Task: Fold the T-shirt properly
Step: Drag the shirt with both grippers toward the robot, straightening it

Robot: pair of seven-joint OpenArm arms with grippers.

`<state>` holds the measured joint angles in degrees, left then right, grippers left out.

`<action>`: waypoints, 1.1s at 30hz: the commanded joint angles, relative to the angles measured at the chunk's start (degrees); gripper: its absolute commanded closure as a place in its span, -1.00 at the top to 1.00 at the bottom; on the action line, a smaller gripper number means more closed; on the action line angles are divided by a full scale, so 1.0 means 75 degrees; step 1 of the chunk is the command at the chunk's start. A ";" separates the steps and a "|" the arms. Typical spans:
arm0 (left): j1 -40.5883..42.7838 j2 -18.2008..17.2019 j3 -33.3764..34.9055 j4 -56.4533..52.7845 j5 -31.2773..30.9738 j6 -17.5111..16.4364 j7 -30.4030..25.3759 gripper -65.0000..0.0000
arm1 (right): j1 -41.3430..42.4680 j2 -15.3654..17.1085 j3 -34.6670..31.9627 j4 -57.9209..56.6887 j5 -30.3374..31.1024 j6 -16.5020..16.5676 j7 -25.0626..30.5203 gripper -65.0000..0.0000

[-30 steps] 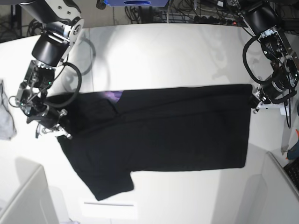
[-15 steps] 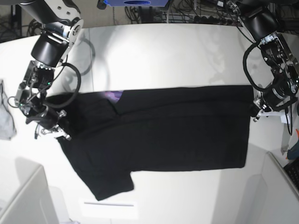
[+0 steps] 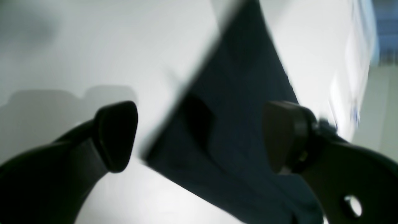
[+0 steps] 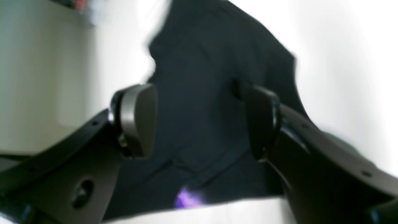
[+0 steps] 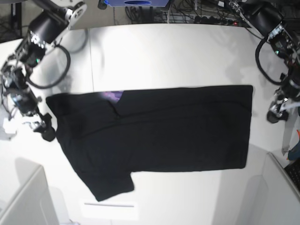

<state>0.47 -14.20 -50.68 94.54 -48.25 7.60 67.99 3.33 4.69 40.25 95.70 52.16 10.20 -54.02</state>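
The black T-shirt (image 5: 159, 133) lies flat across the white table (image 5: 164, 51), one sleeve pointing to the front left. A small purple patch (image 5: 114, 96) shows at its far edge. The right gripper (image 5: 43, 130) is open, just off the shirt's left edge. In the right wrist view its jaws (image 4: 200, 121) stand wide apart with the shirt (image 4: 199, 77) beyond them. The left gripper (image 5: 276, 115) is open, to the right of the shirt's right edge. In the left wrist view (image 3: 202, 137) a shirt corner (image 3: 239, 93) lies below the spread jaws.
A small pale cloth (image 5: 7, 127) lies at the table's left edge, partly behind the arm. Grey box walls stand at the front left (image 5: 23, 201) and front right (image 5: 281, 187). Cables (image 5: 187, 14) run along the back. A white strip (image 5: 108, 205) lies near the front edge.
Both arms have drawn outward from the shirt's ends. The right gripper moved left off the shoulder area; the left gripper moved right and down off the hem. The shirt stayed flat.
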 commanded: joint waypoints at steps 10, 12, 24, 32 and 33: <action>0.1514 0.0727 0.0081 -0.0233 -0.0078 -0.1312 -0.0819 0.58 | -0.2326 -0.0490 0.0055 0.1019 0.0764 0.0088 0.0410 0.24; 0.1573 0.0703 0.0574 -0.0491 -0.0078 -0.1312 -0.1182 0.51 | -0.2490 -0.0725 0.0055 0.0737 0.0471 0.0088 0.0879 0.24; 0.1268 0.0387 0.1687 -0.1230 0.0590 -0.1335 -0.2026 0.26 | -0.2490 -0.0807 0.0043 -0.0095 0.0201 0.0088 0.1324 0.25; 0.1010 0.0398 0.2121 -0.1406 0.0590 -0.1335 -0.2026 0.09 | -0.2056 -0.0807 0.0055 -0.1033 0.0201 0.0088 0.1348 0.24; 0.0963 0.0398 0.2121 -0.1476 0.0590 -0.1335 -0.2026 -0.02 | -0.1986 -0.0807 0.0055 -0.1173 0.0201 0.0088 0.1371 0.24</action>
<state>7.57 -10.96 -35.03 83.35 -44.27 -3.03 50.98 -12.16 -1.91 40.47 86.15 53.63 10.48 -44.12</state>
